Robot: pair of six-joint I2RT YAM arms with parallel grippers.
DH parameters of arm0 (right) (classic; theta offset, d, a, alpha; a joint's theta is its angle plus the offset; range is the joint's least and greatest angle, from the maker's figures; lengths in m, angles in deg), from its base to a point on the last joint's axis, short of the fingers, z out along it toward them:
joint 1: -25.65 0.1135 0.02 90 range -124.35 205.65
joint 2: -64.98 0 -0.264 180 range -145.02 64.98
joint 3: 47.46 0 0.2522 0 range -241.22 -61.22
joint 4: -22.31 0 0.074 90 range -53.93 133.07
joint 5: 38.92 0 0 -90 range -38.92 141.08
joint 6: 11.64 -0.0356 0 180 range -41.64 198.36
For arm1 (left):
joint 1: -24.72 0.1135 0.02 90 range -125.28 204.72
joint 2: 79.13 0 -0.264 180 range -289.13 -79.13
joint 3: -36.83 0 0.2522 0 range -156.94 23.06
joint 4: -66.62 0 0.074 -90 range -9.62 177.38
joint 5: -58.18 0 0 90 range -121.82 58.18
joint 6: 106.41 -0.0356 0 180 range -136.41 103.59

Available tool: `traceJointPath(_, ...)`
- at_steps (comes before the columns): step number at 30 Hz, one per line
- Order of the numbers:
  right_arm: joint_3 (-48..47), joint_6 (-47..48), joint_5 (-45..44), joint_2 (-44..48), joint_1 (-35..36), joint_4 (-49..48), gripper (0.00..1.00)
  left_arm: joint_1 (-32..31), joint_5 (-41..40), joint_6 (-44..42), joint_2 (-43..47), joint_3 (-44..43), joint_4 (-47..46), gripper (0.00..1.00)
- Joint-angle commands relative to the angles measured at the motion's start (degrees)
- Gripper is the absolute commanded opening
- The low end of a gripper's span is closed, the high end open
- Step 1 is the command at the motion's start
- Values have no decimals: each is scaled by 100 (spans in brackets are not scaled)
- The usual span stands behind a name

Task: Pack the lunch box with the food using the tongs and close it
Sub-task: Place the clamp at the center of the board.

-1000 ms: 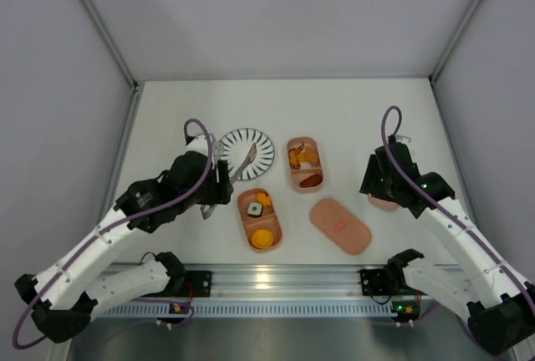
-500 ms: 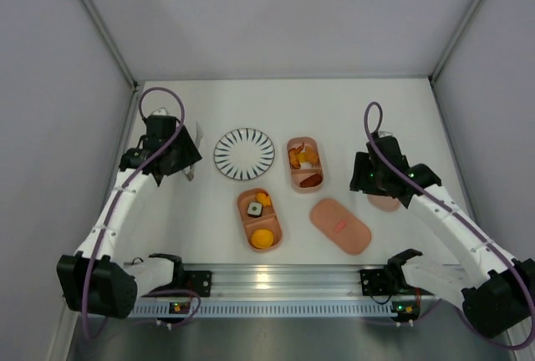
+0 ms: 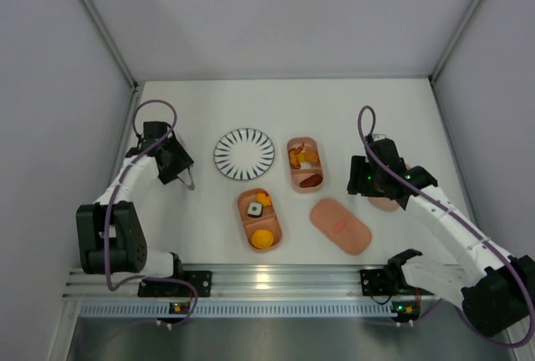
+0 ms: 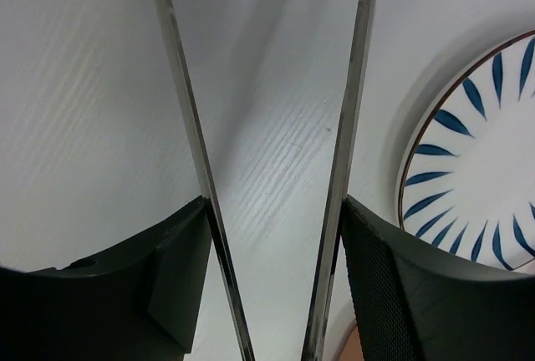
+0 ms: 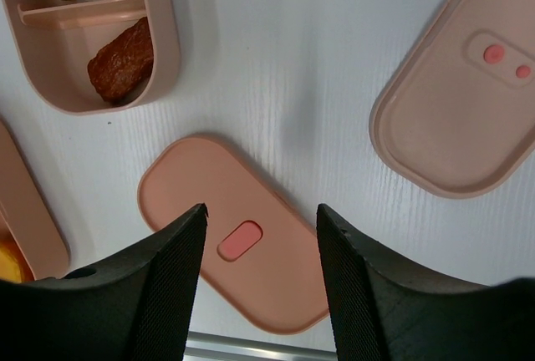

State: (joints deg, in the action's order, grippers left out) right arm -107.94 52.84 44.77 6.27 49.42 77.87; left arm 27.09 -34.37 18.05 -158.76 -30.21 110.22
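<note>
The slim metal tongs (image 4: 349, 127) run up between my left gripper's (image 4: 272, 204) fingers, each arm pressed against a pad, over bare table at the far left (image 3: 191, 179). Two salmon-pink lunch box trays hold the food: the far tray (image 3: 292, 179) has orange and brown pieces (image 5: 121, 60), the near tray (image 3: 244, 226) an orange piece (image 3: 262, 238) and a white square one with a dark centre. My right gripper (image 5: 261, 211) hangs open above the lid with one red mark (image 5: 276, 286). The red-spotted lid (image 5: 456, 135) lies just to the right of it.
A round white plate with dark radial stripes (image 3: 244, 154) sits bare between the left gripper and the far tray, its rim showing in the left wrist view (image 4: 476, 169). The aluminium rail with both arm bases (image 3: 284, 282) runs along the near edge.
My left arm has swung from beside the trays out to the far left of the table, taking the tongs with it. The right gripper has shifted slightly left, still open.
</note>
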Motion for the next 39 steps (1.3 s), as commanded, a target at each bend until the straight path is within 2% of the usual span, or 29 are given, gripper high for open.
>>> traceJointPath(1, 31, 47, 15, 133, -65, -322, 55, 62, 219, 26, -157, 89, -620, 66)
traceJointPath(2, 31, 3, 7, 80, -65, -330, 55, 105, 454, 87, -375, 159, -742, 69)
traceJointPath(7, 14, -102, -55, 19, -65, -365, 55, 114, 676, 193, -710, 335, -972, 75)
traceJointPath(15, -21, -234, -160, -105, -65, -313, 55, 132, 905, 377, -755, 678, -1350, 81)
traceJointPath(20, -135, -243, -319, -149, -65, -208, 55, 141, 940, 386, -290, 608, -1219, 83)
traceJointPath(30, -171, -375, -600, -219, -65, -14, 55, 132, 1212, 114, 747, -139, -445, 84)
traceJointPath(39, 514, -875, -275, -192, -65, -242, 54, 88, 2161, -185, 2004, -394, 205, 83)
